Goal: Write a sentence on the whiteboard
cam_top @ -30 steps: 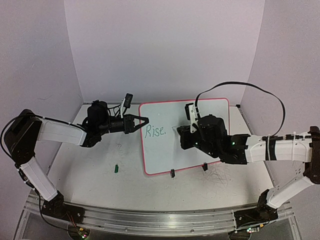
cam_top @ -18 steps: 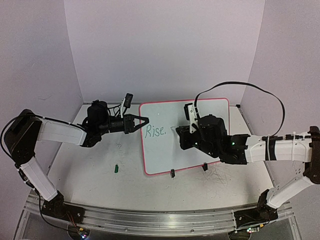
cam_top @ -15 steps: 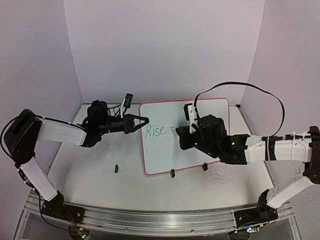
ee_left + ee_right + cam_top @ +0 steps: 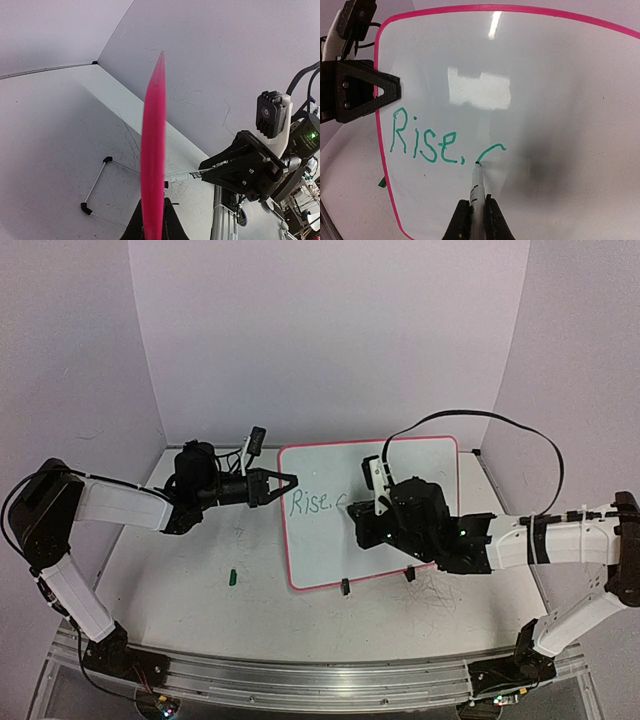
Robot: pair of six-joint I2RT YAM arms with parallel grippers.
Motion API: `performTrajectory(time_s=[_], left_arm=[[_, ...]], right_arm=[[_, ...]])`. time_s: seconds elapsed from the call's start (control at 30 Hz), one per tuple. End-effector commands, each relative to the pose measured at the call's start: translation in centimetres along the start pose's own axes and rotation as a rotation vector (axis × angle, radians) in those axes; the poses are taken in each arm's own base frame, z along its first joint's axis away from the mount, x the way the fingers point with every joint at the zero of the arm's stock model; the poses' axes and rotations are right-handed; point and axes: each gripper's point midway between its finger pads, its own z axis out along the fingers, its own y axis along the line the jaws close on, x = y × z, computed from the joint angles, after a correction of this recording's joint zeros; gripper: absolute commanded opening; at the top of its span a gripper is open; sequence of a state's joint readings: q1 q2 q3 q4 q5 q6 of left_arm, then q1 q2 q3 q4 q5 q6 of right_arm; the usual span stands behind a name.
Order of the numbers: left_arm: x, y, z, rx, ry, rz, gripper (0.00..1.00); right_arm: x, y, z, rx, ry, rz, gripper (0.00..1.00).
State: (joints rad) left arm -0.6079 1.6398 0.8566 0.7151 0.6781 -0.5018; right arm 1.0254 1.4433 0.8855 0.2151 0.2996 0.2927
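Note:
The whiteboard (image 4: 325,550), white with a pink frame, stands tilted on the table. "Rise," (image 4: 422,140) is written on it in green. My left gripper (image 4: 290,481) is shut on the board's left edge, which shows as a pink blade (image 4: 154,150) between the black fingers (image 4: 170,226). My right gripper (image 4: 474,216) is shut on a grey marker (image 4: 476,187). The marker's tip touches the board at the lower end of a short curved green stroke (image 4: 491,151), just right of the comma. From above, the right gripper (image 4: 360,510) hangs over the board's middle.
A small green cap (image 4: 232,577) lies on the table left of the board. Two black clip feet (image 4: 345,586) hold the board's near edge. Pen scribbles (image 4: 440,590) mark the table at the right. A thin white rod with black ends (image 4: 95,185) lies behind the board.
My right gripper has moved left and a little down with the marker, leaving a curved green stroke after "Rise,". The left arm and the board have not moved.

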Motion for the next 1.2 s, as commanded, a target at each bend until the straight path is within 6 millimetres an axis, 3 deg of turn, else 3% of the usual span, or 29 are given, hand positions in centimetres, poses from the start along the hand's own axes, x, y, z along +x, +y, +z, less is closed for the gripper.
performTrajectory(time_s=[0.0,0.3,0.67,1.17], left_arm=[[-0.9,1.3,0.3,-0.065,-0.031,0.038,0.0],[-0.9,1.2,0.4,-0.058,-0.029,0.032,0.0],[-0.8,1.2,0.4,-0.054,-0.025,0.03,0.0],[-0.6,1.3,0.3,-0.057,-0.022,0.03,0.0]], right_arm=[[1.2,-2.2,-0.3,0.099,0.022,0.001,0.0],[-1.9,-2.3,-0.6,0.128,-0.072,0.026,0.0],[-4.3,-2.8,-0.4,0.146,-0.132,0.026,0.0],[-5.5,-2.7,0.2,0.143,-0.154,0.013,0.0]])
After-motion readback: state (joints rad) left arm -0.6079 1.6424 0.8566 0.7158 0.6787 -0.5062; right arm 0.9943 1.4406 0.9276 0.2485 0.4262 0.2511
